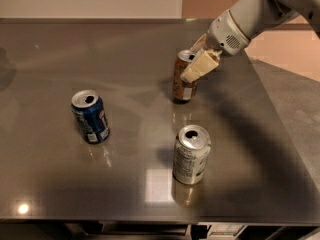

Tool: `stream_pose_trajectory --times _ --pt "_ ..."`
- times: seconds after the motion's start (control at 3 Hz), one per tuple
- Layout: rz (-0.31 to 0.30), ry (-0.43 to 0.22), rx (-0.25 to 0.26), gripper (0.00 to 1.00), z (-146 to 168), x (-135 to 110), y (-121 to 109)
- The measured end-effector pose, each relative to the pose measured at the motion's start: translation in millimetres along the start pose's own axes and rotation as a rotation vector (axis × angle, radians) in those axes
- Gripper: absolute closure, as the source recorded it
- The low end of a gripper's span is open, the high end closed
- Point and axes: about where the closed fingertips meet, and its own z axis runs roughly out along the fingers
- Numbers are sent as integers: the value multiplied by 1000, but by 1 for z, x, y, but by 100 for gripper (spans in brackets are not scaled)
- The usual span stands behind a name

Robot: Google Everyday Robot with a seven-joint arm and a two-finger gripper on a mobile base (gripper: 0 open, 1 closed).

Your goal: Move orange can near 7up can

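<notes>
Three cans and one gripper (193, 60) were counted.
One orange can (181, 86), one 7up can (191, 155) and one blue can (90, 116) were tallied; the gripper was found at one o'clock, clasping the orange can.

The orange can (183, 84) was held upright, its top clasped by the gripper (194, 60), near the upright silver-white 7up can (190, 155).

One cam, high, near, looking down on table (55, 184) (gripper (196, 58) upper-right).

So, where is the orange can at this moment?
In the camera view, the orange can is held upright right of centre just above the table, beyond the 7up can, with the gripper at its top.
</notes>
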Motion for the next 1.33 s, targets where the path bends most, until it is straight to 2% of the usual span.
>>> stream_pose_trajectory --times 0.67,1.0,1.33 --pt "-178 -2 -147 100 -40 11 65" --pt "-231 1 -209 100 -45 22 93" --pt "-277 7 -271 100 -35 35 116"
